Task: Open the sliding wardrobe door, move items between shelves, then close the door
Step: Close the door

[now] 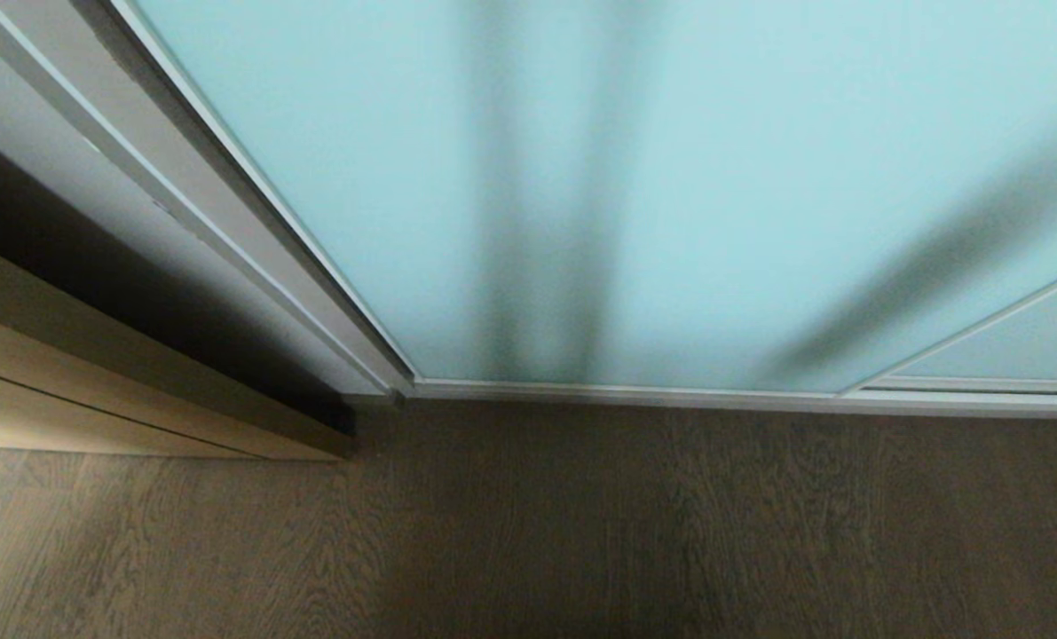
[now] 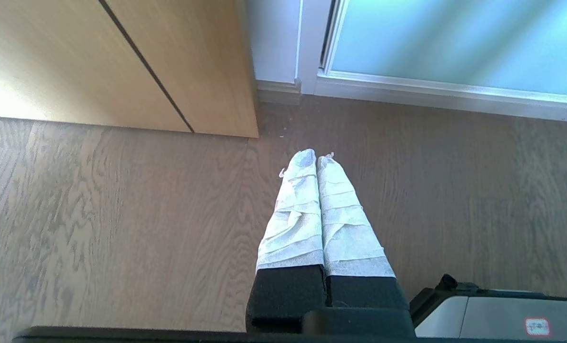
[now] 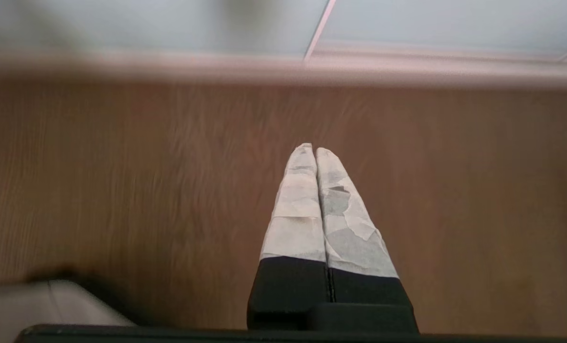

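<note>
**Wardrobe door shut, both grippers clenched and empty above the floor**

Sliding wardrobe door [image 1: 670, 177]: pale aqua frosted glass in a thin silvery frame, filling the far side of the head view and standing closed down to its bottom rail [image 1: 714, 395] at the floor. Dark vertical shadows across the glass. Nothing of the wardrobe's inside visible through it; no shelves and no cushion in sight. A second aqua panel [image 1: 1007, 346] overlapping at the far right, its frame edge slanting across the corner.

Grey-brown wood-grain floor [image 1: 581, 532] across the near half of the head view, running up to the rail. To the left of the door, a white upright frame post [image 1: 182, 195], then a dark gap, then a light-brown wooden panel [image 1: 93, 390] meeting the floor at the left.

Left gripper [image 2: 316, 156] hanging above the floor, near the corner where the wooden panel, white post and door rail meet; jaws wrapped in pale tape, pressed together, grasping nothing. Part of the robot's grey base [image 2: 502, 314] just beside it.

Right gripper [image 3: 310, 148] likewise above the floor, facing the door rail; jaws tape-wrapped, clenched tight, empty. Surroundings smeared in that view. Neither arm visible in the head view.
</note>
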